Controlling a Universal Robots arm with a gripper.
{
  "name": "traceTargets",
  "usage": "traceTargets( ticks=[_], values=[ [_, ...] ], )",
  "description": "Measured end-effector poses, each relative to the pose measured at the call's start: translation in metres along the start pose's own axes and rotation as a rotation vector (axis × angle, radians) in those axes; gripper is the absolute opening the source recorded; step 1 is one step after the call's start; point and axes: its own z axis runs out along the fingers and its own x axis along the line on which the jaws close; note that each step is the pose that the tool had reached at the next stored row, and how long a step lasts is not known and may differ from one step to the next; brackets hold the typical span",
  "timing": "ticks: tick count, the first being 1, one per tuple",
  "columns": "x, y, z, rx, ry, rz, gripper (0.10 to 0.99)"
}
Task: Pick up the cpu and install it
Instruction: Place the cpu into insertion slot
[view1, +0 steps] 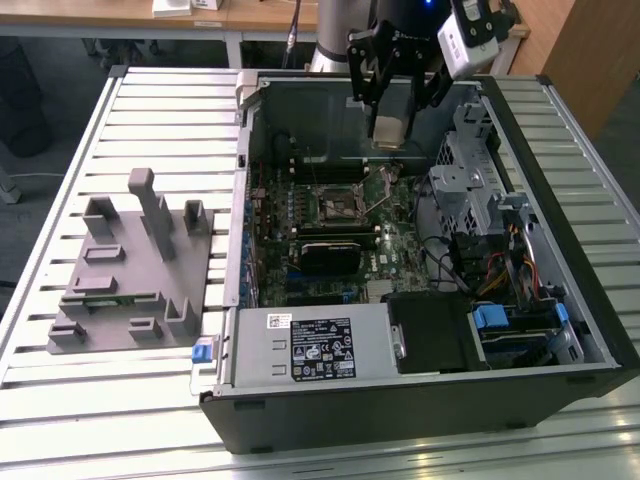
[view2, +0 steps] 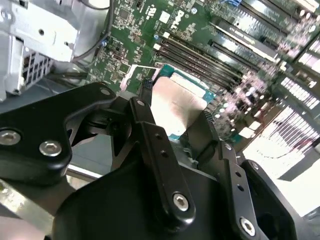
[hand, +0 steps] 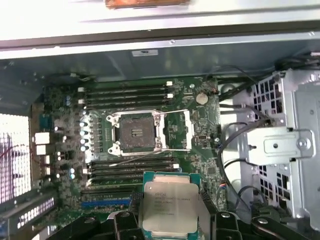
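Observation:
The cpu (view1: 388, 122) is a thin square chip with a silver-white metal top, and my gripper (view1: 389, 140) is shut on it. It hangs above the rear part of the open computer case (view1: 420, 410), higher than the motherboard. In the first wrist view the cpu (hand: 170, 202) sits between dark fingers (hand: 134, 201), with the open silver-framed socket (hand: 136, 132) beyond it on the green board. The second wrist view shows the cpu (view2: 176, 102) clamped at its edges by the gripper (view2: 178, 125), tilted over the memory slots (view2: 200, 57).
A grey printed fixture (view1: 130, 260) lies on the slatted table at the exterior view's left. Inside the case are a power supply (view1: 312, 345), a metal drive cage (view1: 468, 190), cables (hand: 235, 135) and the heatsink block (view1: 328, 255) near the socket (view1: 340, 207).

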Motion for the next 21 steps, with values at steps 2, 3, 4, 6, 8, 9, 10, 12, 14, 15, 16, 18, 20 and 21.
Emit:
traceTargets(
  ticks=[2, 3, 4, 6, 8, 9, 10, 12, 14, 15, 16, 18, 20, 21],
  values=[
    [0.0, -0.0001, 0.0006, 0.0, -0.0022, 0.035, 0.533],
    [0.0, -0.0001, 0.0009, 0.0, -0.0033, 0.052, 0.533],
    [0.0, -0.0001, 0.0013, 0.0, -0.0044, 0.07, 0.533],
    [0.0, -0.0001, 0.0016, 0.0, -0.0065, 0.105, 0.533],
    [0.0, -0.0002, 0.0021, 0.0, -0.0088, 0.141, 0.533],
    [0.0, -0.0002, 0.0023, -0.001, -0.0098, 0.158, 0.533],
    [0.0, -0.0002, 0.0025, -0.001, -0.0108, 0.175, 0.533],
    [0.0, -0.0002, 0.0028, -0.001, -0.0128, 0.207, 0.533],
    [0.0001, -0.0002, 0.0033, -0.001, -0.0148, 0.239, 0.533],
    [0.0001, -0.0002, 0.0034, -0.001, -0.0157, 0.255, 0.533],
    [0.0003, -0.0003, 0.0036, -0.001, -0.0166, 0.269, 0.533],
    [0.0022, -0.0005, 0.0039, -0.001, -0.0178, 0.289, 0.533],
    [0.007, -0.0005, 0.0043, -0.001, -0.0184, 0.297, 0.533],
    [0.0095, -0.0005, 0.0045, -0.001, -0.0187, 0.3, 0.533]
  ],
)
